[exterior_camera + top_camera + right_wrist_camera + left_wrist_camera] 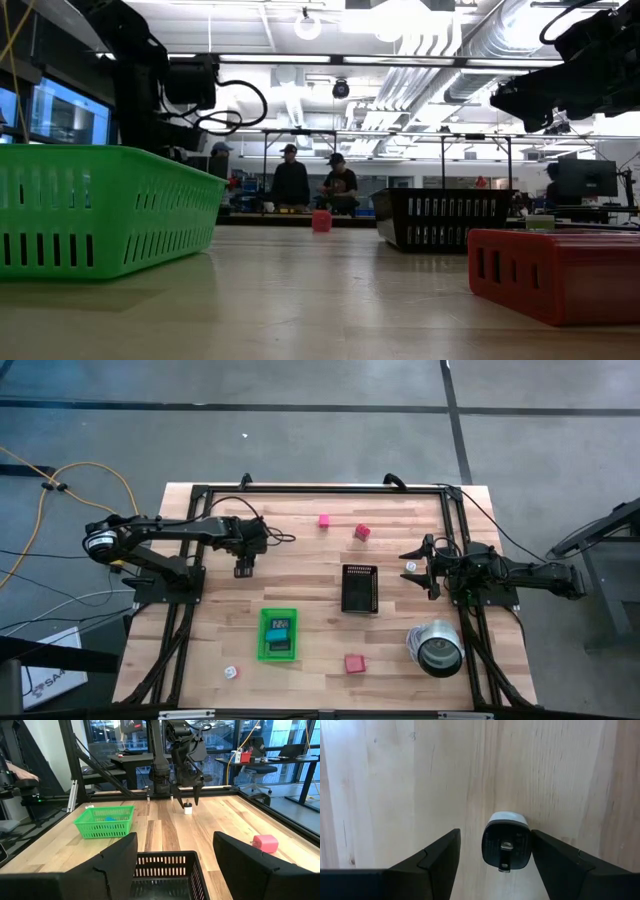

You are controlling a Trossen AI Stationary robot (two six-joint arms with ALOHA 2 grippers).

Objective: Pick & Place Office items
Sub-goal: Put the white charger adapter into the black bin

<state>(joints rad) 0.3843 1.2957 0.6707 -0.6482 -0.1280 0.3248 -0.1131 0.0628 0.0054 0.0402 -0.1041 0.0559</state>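
Note:
My left gripper (243, 568) points straight down at the table's left middle, open. Its fingers stand on either side of a tiny black-and-white piece (506, 840) that lies on the wood; the right wrist view shows that piece (188, 810) just under the left gripper (189, 802). My right gripper (415, 567) hovers open at the right, beside the black tray (359, 588), touching nothing. Two pink pieces (324, 520) (361, 532) lie near the far edge. A red piece (354, 663) and a white piece (231, 672) lie near the near edge.
A green tray (279, 633) at near left holds a light blue and a dark piece. A shiny silver can (436, 647) lies at near right. A small white piece (411, 566) shows under the right gripper. Black frame rails run along the table's sides. People stand in the room behind.

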